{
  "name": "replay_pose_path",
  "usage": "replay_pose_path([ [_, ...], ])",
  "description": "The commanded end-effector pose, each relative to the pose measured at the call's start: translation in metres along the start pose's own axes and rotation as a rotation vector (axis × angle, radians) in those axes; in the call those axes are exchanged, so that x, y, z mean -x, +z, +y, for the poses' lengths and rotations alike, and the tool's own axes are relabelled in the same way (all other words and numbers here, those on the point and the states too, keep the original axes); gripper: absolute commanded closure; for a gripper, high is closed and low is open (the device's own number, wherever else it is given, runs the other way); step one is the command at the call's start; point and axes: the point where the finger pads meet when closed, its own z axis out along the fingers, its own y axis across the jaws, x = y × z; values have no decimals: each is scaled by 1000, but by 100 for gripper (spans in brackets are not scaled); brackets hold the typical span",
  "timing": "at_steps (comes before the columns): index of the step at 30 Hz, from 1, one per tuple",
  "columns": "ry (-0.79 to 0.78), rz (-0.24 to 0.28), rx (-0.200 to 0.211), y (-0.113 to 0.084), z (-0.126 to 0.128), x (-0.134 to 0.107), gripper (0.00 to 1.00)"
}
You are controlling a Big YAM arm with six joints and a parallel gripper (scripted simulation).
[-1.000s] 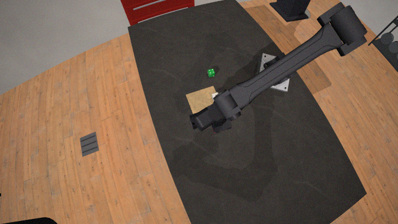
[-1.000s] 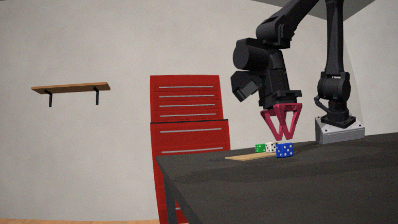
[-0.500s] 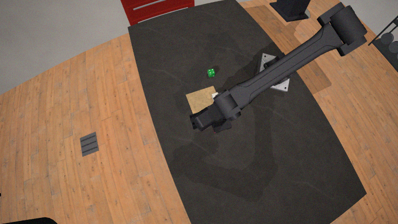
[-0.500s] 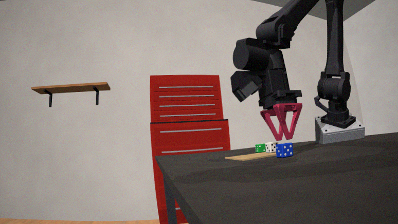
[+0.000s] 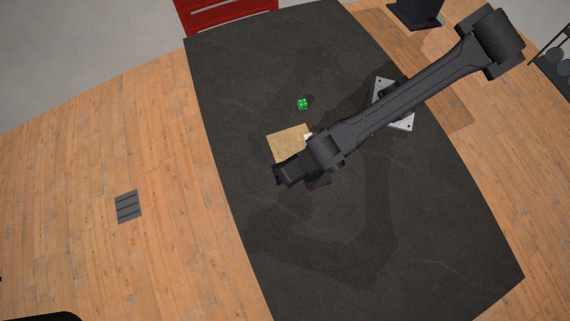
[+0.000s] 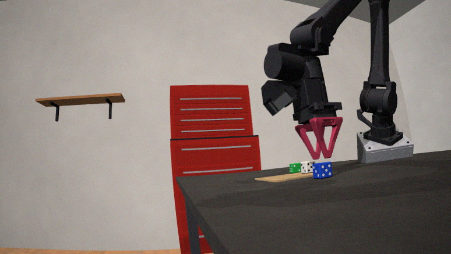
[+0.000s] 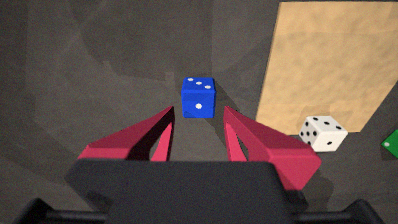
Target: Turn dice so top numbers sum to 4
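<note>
while gripper [image 6: 321, 157] [image 7: 199, 112] hovers part-open, gripping nothing, blue die [image 6: 322, 170] [image 7: 198, 98] sits off mat [image 5: 288, 141] [image 6: 277, 177] [image 7: 330, 60].

Green die [image 7: 392, 144] cut off by the wrist view's right edge; blue die hidden beneath the arm from above.

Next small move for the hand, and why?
I'd ease the hand down around the blue die, fine-centring on the way. Its fingers stand apart with nothing between them, the tips are above the die, and the wrist view shows it lined up with the gap. It also sits off the mat, so it likely needs carrying over.
</note>
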Motion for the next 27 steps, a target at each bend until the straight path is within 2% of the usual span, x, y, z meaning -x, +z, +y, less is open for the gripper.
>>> replay_pose_path([
  [1,-7,-37,5,-10,2,5,55],
  [27,-7,-39,6,-10,3,8,55],
])
